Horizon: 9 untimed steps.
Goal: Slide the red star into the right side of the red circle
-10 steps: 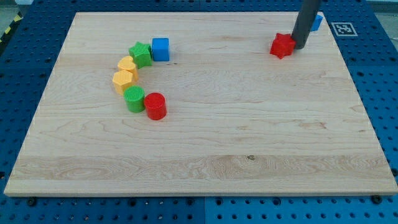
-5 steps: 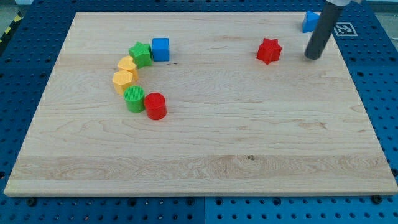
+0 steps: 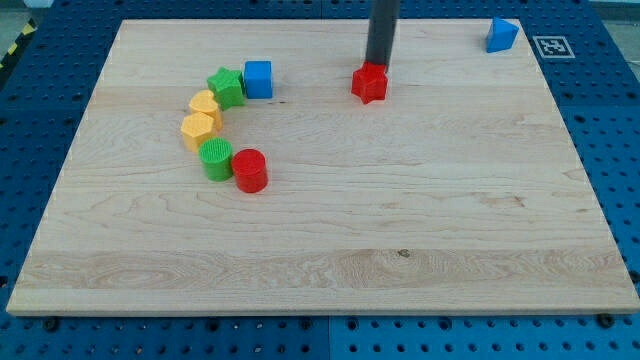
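Observation:
The red star [image 3: 369, 84] lies on the wooden board [image 3: 330, 230] in the upper middle. My tip [image 3: 378, 66] stands right behind it, at its upper right edge, touching or nearly touching it. The red circle [image 3: 249, 170] stands far to the lower left of the star, at the lower end of a curved row of blocks. Its right side is free of other blocks.
The curved row holds a blue cube [image 3: 258, 79], a green star [image 3: 226, 87], a yellow heart [image 3: 205, 105], a yellow hexagon [image 3: 198, 130] and a green cylinder [image 3: 216, 158] touching the red circle. A blue block [image 3: 501, 35] sits at the top right corner.
The red star has slid left across the board's top. My tip swung away to the star's right, then came back and now stands behind the star.

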{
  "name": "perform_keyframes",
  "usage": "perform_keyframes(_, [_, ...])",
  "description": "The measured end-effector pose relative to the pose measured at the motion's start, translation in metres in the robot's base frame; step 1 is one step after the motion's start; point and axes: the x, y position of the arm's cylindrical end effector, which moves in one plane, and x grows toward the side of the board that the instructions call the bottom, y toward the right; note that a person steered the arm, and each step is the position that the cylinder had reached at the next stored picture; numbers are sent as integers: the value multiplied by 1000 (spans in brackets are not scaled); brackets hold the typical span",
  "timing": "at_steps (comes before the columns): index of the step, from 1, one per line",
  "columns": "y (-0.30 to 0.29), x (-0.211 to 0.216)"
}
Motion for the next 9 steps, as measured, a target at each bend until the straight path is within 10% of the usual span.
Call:
perform_keyframes(3, [8,119])
perform_keyframes(9, [-38,159])
